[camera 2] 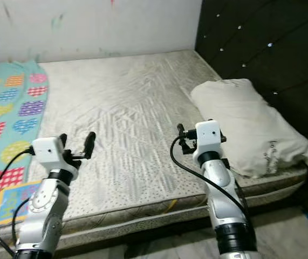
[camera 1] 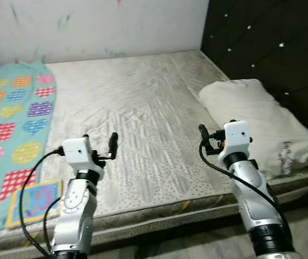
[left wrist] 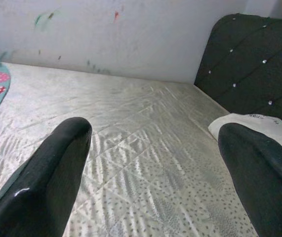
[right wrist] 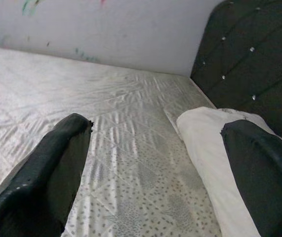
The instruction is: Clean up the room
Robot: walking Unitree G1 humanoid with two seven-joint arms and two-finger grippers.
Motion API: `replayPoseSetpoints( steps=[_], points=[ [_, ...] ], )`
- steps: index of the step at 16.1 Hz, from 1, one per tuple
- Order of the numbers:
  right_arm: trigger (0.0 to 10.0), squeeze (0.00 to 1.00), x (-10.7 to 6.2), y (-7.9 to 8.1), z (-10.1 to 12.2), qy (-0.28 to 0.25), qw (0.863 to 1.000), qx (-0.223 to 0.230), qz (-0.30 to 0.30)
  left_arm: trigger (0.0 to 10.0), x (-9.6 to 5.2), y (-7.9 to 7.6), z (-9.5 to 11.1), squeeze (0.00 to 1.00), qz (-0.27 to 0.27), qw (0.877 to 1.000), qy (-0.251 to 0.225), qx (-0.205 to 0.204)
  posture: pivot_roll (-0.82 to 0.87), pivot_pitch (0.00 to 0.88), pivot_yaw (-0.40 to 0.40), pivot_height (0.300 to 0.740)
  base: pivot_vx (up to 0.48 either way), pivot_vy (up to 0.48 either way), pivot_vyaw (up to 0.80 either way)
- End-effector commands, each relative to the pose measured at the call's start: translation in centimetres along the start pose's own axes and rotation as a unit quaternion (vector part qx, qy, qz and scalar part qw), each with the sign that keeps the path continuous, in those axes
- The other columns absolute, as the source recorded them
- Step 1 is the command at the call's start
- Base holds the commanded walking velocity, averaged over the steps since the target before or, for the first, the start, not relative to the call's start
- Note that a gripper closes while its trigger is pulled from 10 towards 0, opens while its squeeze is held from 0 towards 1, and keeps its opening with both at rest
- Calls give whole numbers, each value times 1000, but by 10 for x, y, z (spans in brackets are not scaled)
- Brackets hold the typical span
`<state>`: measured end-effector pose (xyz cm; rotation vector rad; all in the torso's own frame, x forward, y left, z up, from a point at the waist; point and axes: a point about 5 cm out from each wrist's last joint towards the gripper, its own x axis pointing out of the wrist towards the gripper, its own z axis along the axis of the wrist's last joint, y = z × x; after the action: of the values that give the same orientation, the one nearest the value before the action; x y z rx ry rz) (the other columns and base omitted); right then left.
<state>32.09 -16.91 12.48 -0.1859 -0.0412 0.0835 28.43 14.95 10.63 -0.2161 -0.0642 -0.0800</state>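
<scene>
A bare grey patterned mattress lies in front of me. A white pillow rests on its right side against the headboard. A turquoise blanket with coloured hearts covers the left edge. A colourful flat book lies on the near left corner. My left gripper hovers open over the near left part of the mattress, holding nothing. My right gripper is open too, just beside the pillow's near edge. In the right wrist view the pillow shows between the wide-apart fingers.
A black tufted headboard stands along the right side. A white wall with paint marks runs behind the bed. A strip of floor shows at the near right, past the mattress's front edge.
</scene>
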Motion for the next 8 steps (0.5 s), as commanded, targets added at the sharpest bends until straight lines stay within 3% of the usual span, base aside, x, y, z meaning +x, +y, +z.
replayPoseSetpoints(
  steps=[1, 6, 8],
  points=[
    [10000, 0, 2, 3, 6, -15, 1000, -2, 7, 10000, 1, 1, -1, 0, 4, 1000, 6, 6, -68, 27, 17, 740, 0, 0, 800],
    [10000, 0, 2, 3, 6, -14, 1000, 11, 6, 10000, 2, 0, -1, 0, -1, 1000, 7, -5, -68, 23, 17, 740, 0, 0, 800],
    [10000, 0, 2, 3, 6, -14, 1000, 18, 5, 10000, 2, -2, 0, 0, -7, 1000, 4, -6, -67, 22, 18, 740, 0, 0, 0]
  ],
)
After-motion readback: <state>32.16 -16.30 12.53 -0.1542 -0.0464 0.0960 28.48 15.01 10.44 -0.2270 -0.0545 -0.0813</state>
